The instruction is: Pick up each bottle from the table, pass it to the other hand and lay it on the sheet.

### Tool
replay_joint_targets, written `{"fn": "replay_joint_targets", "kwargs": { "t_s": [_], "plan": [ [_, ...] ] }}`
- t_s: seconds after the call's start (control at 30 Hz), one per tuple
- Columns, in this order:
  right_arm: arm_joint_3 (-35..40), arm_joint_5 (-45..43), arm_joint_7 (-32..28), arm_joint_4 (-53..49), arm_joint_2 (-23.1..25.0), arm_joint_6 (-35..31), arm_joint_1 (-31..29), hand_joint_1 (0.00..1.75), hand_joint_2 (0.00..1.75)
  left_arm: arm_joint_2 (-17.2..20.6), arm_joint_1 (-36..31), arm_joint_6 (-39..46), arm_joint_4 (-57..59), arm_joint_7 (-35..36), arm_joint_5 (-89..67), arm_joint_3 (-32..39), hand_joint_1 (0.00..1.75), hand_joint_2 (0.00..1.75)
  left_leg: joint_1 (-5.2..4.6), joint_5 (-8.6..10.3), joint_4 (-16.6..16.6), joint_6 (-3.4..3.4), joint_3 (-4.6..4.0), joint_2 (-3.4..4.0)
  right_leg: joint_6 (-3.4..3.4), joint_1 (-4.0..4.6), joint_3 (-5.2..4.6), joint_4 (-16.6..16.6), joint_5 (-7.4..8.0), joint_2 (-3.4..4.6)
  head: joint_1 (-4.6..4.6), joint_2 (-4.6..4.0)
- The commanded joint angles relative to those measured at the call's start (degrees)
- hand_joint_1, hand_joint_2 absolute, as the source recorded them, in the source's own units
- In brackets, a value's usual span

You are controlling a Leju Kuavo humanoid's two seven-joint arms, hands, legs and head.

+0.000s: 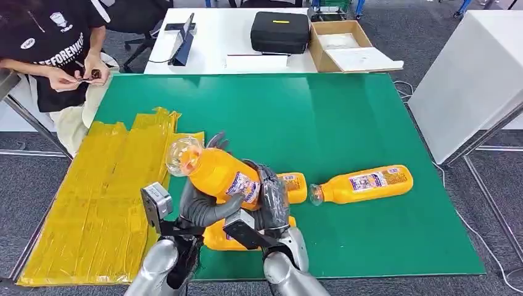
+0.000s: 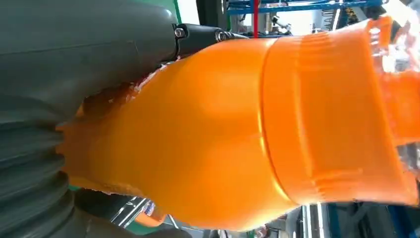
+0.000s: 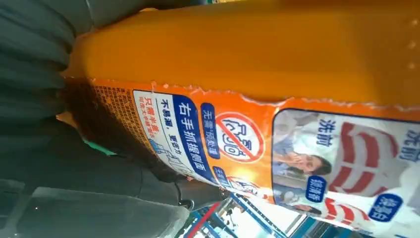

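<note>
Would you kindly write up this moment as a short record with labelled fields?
held item: orange plastic bottle with a clear cap, raised above the green table mat
left hand: grips the bottle from below
right hand: wraps the bottle's labelled end
handover stage: both hands on the bottle
bottles on the mat: one lying on its side to the right; another partly hidden behind the hands; a third under the arms
target: yellow crinkled sheet, no bottle on it yet
bystander: seated person at the far left corner
</note>
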Motion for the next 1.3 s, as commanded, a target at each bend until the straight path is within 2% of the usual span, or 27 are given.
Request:
{"fn": "replay_joint_targets", "kwargs": {
  "t_s": [0.03,0.27,0.3,0.33,0.37,0.4,0.43,0.47,0.6,1.1,1.13,1.17,1.2,1.3],
  "plan": [
    [4.52,0.54,-0.10,6.10,0.33,1.64,-3.30,1.75,1.75,-0.42,-2.87,-0.71,5.95,0.44,0.34,-0.55,0.00,1.75,0.06,-0.02,-0.02,-0.15,0.09,-0.03,-0.09,0.06,0.13,-0.05,-0.02,-0.07,0.00,0.00],
    [4.82,-0.18,-0.39,7.72,0.56,2.72,-3.32,1.75,1.75,-1.10,-2.16,-0.77,4.96,-2.57,3.57,2.21,0.00,1.75,0.06,-0.02,-0.02,-0.18,0.11,-0.04,-0.11,0.06,0.13,-0.05,-0.03,-0.09,0.00,0.00],
    [4.80,-0.28,-0.36,8.19,0.62,2.93,-3.45,1.75,1.75,-1.54,-1.83,-0.44,4.20,-3.57,4.53,3.09,1.08,1.75,0.10,-0.05,-0.02,-0.25,0.18,-0.05,-0.15,0.11,0.22,-0.08,-0.05,-0.12,0.00,0.00],
    [4.75,-0.29,-0.30,8.41,0.64,3.00,-3.56,1.75,1.75,-1.60,-1.87,-0.37,4.03,-3.98,4.77,3.26,1.68,1.75,0.13,-0.06,-0.02,-0.27,0.19,-0.05,-0.16,0.13,0.25,-0.10,-0.05,-0.12,0.02,0.00],
    [4.52,-0.55,-0.38,8.76,0.72,3.09,-3.78,1.75,1.75,-1.73,-1.85,-0.17,3.60,-4.62,5.19,3.61,1.75,1.75,0.10,-0.05,-0.01,-0.25,0.17,-0.04,-0.15,0.11,0.22,-0.08,-0.05,-0.11,0.00,0.00],
    [4.41,-0.70,-0.48,9.10,0.82,3.22,-4.10,1.75,1.75,-1.80,-1.84,-0.10,3.36,-4.81,5.38,3.73,1.75,1.75,0.07,-0.02,-0.02,-0.18,0.09,-0.03,-0.11,0.07,0.12,-0.06,-0.02,-0.09,0.00,0.00],
    [4.25,-0.92,-0.51,9.44,0.96,3.30,-4.60,1.75,1.75,-1.80,-2.01,-0.10,3.34,-4.85,5.41,3.67,1.75,1.75,0.18,-0.10,0.00,-0.40,0.28,-0.03,-0.23,0.18,0.35,-0.11,-0.08,-0.14,0.00,0.00],
    [4.24,-0.93,-0.51,9.47,1.05,3.47,-5.04,1.75,1.75,-1.86,-2.28,-0.10,3.28,-4.83,5.40,3.65,1.75,1.75,0.08,-0.04,0.00,-0.18,0.09,-0.04,-0.10,0.09,0.14,-0.06,-0.03,-0.09,0.00,0.00],
    [3.81,-2.14,-0.08,12.60,2.55,4.23,-8.60,1.75,1.75,-2.54,-4.99,0.27,5.04,-4.93,6.53,3.89,1.75,1.75,0.09,-0.02,0.07,-0.19,0.00,-0.06,-0.11,0.09,0.05,0.01,-0.02,-0.11,0.00,0.00],
    [4.11,-7.88,-2.49,15.21,2.83,0.77,-10.45,1.75,1.75,-2.06,-6.17,1.17,6.32,-5.30,8.25,2.89,1.75,1.75,0.11,-0.01,0.02,-0.25,0.15,-0.13,-0.15,0.11,0.22,-0.05,-0.06,-0.21,0.02,0.02],
    [3.86,-8.57,-2.87,14.23,2.59,0.04,-9.98,0.65,1.75,-1.97,-6.11,1.26,6.16,-5.37,8.41,2.95,1.75,1.75,0.07,0.02,0.01,-0.18,0.08,-0.10,-0.10,0.07,0.13,-0.03,-0.03,-0.16,0.00,0.00],
    [3.87,-8.78,-3.03,13.43,2.32,-0.38,-9.61,0.65,1.75,-1.91,-6.07,1.33,6.08,-5.40,8.52,3.03,1.75,1.75,0.12,-0.02,0.03,-0.26,0.16,-0.12,-0.15,0.12,0.23,-0.05,-0.06,-0.20,0.02,0.00],
    [3.96,-8.96,-2.93,11.83,1.79,-0.44,-8.85,0.00,1.75,-1.81,-6.00,1.44,6.00,-5.46,8.66,3.27,1.75,1.75,0.08,0.02,0.01,-0.18,0.08,-0.11,-0.11,0.08,0.14,-0.05,-0.03,-0.17,0.00,0.02],
    [4.27,-9.03,-2.41,7.34,0.19,-0.54,-6.72,0.00,1.75,-1.57,-5.91,1.66,6.06,-5.55,8.86,3.74,1.75,1.75,0.10,0.02,0.00,-0.19,0.10,-0.16,-0.12,0.10,0.17,-0.07,-0.04,-0.22,0.02,0.00]
  ]
}}
